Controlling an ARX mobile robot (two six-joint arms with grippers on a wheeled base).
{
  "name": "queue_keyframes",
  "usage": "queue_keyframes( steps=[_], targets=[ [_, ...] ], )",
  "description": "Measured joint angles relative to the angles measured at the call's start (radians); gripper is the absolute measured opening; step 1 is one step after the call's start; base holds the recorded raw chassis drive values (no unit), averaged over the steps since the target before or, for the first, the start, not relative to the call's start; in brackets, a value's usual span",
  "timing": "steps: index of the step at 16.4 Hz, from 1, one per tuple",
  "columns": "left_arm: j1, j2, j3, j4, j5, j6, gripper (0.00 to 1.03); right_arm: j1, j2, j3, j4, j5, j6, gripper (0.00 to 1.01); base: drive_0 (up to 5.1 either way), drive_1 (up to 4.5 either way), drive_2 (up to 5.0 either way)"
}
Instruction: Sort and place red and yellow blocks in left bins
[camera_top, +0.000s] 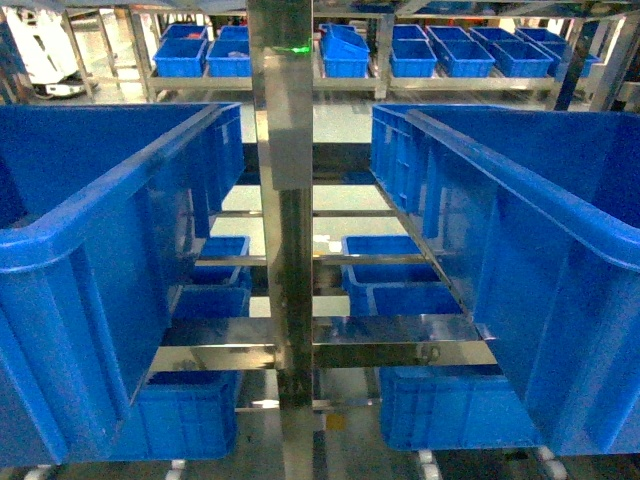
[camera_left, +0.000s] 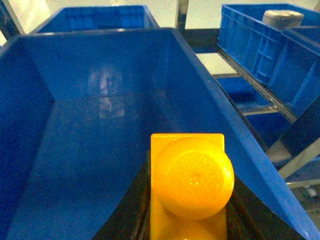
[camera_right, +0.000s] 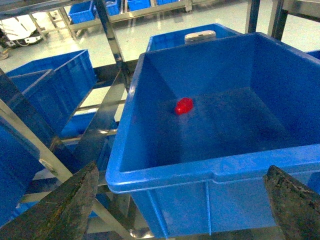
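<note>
In the left wrist view the yellow block (camera_left: 192, 175), a smooth one with a round knob, sits clamped between the black jaws of my left gripper (camera_left: 189, 202). It hangs above the inside of a large blue bin (camera_left: 100, 65) whose floor is bare. In the right wrist view the small red block (camera_right: 183, 106) lies on the floor of another large blue bin (camera_right: 210, 170), near its far left corner. My right gripper (camera_right: 185, 200) is open in front of that bin's near wall, fingers (camera_right: 70, 200) spread wide with nothing between them. Neither gripper shows in the head view.
Two big blue bins (camera_top: 60, 240) (camera_top: 560, 210) flank a steel rack post (camera_top: 290, 200) in the head view. Smaller blue bins (camera_top: 400, 290) sit on lower shelves and more on racks (camera_top: 440, 50) behind. A pale grey object (camera_right: 200, 36) rests beyond the right wrist view's bin.
</note>
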Motion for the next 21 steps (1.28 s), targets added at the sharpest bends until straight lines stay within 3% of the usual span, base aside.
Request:
queue_keyframes(
  steps=[1,3,4,5,7,12,14,21],
  targets=[
    [0.0,0.029,0.013,0.014,-0.006,0.027,0.27,0.0,-0.001,0.0,0.0,0.0,0.0,0.98,0.0,0.0,0.0],
    [-0.002,0.121,0.064,0.019,0.037,0.09,0.27,0.0,-0.001,0.0,0.0,0.0,0.0,0.98,0.0,0.0,0.0],
    [0.011,0.208,0.082,0.061,0.064,0.157,0.27,0.0,0.0,0.0,0.0,0.0,0.0,0.98,0.0,0.0,0.0],
    [0.031,0.27,0.095,0.085,0.062,0.197,0.27,0.0,0.0,0.0,0.0,-0.001,0.0,0.98,0.0,0.0,0.0],
    [0.062,0.388,0.175,0.15,-0.002,0.288,0.27,0.0,0.0,0.0,0.0,-0.001,0.0,0.98,0.0,0.0,0.0],
    [0.043,0.67,0.392,0.114,-0.136,0.411,0.27,0.0,-0.001,0.0,0.0,-0.002,0.0,0.98,0.0,0.0,0.0],
    [0.031,0.74,0.396,0.057,-0.186,0.42,0.27,0.0,0.0,0.0,0.0,-0.002,0.0,0.98,0.0,0.0,0.0],
    [0.028,0.878,0.439,0.076,-0.269,0.392,0.27,0.0,0.0,0.0,0.0,-0.002,0.0,0.98,0.0,0.0,0.0]
  ],
)
